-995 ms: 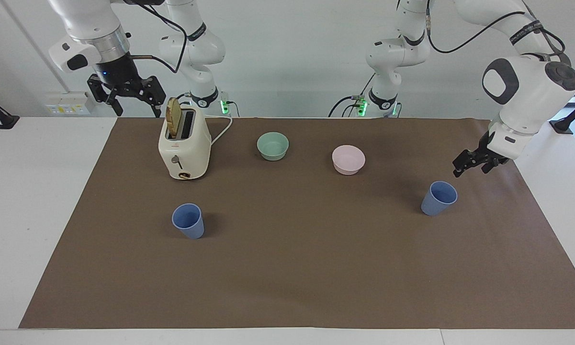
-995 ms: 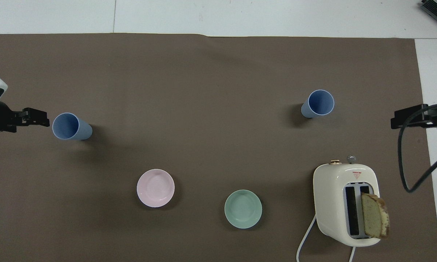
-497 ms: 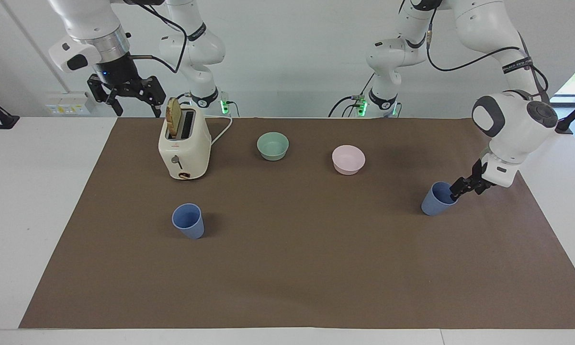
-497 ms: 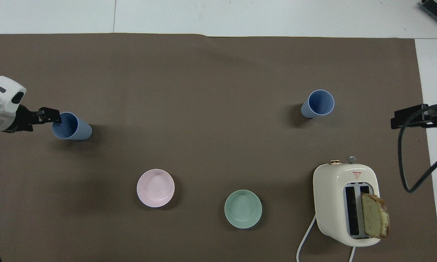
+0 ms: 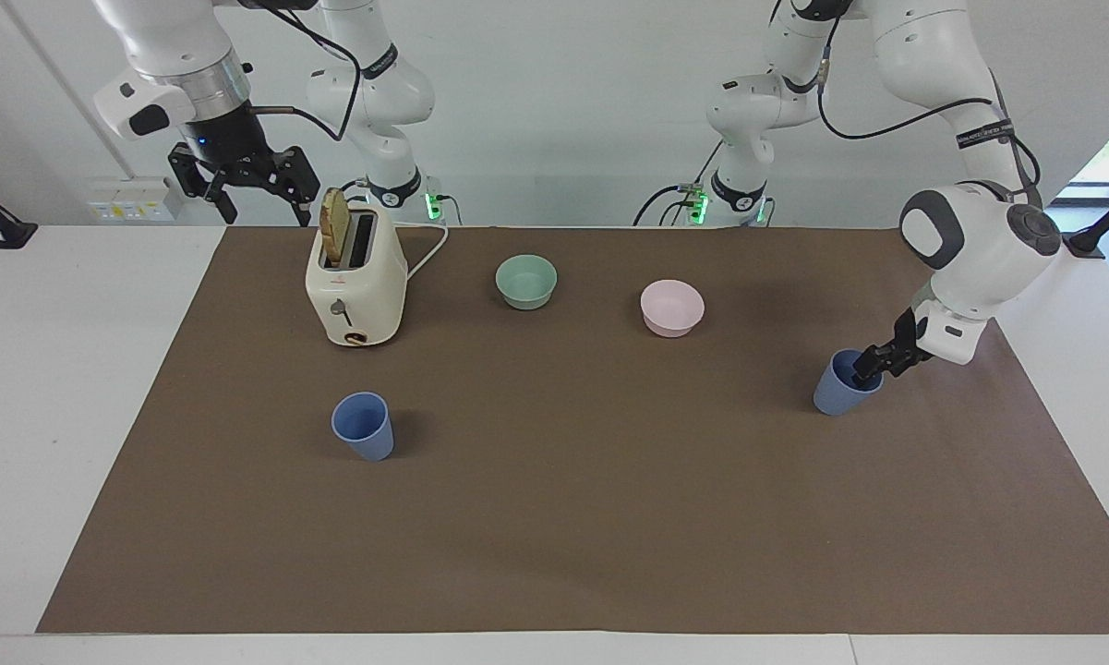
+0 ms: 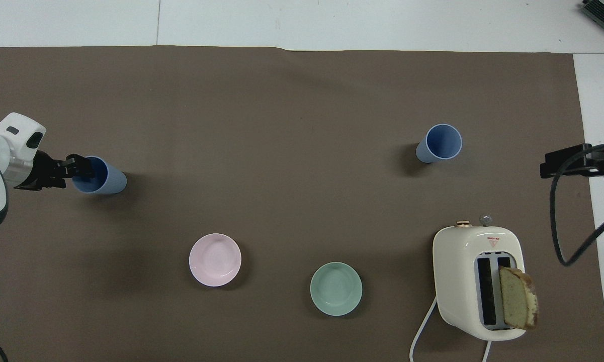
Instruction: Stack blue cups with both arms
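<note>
On brown-covered surface (image 5: 554,554): cream two-slot toaster (image 5: 355,286) w/ bread slice, near right arm's end; label on top unreadable. Right gripper (image 5: 245,185) waits, jaws open, by toaster. Left gripper (image 5: 873,365) at rim of periwinkle-blue tapered plastic cup (image 5: 840,388), left arm's end; one jaw inside, closing — grip not certain. Second identical blue cup (image 5: 363,425) near right arm's end, untouched. Step: grasp. Next, I judge: firm pinch, lift, carry over second cup.

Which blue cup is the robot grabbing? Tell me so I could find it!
Start at the big brown mat and go to the left arm's end of it. There stands a blue cup, with the left tool at its rim. The other blue cup stands alone, near the toaster.
</note>
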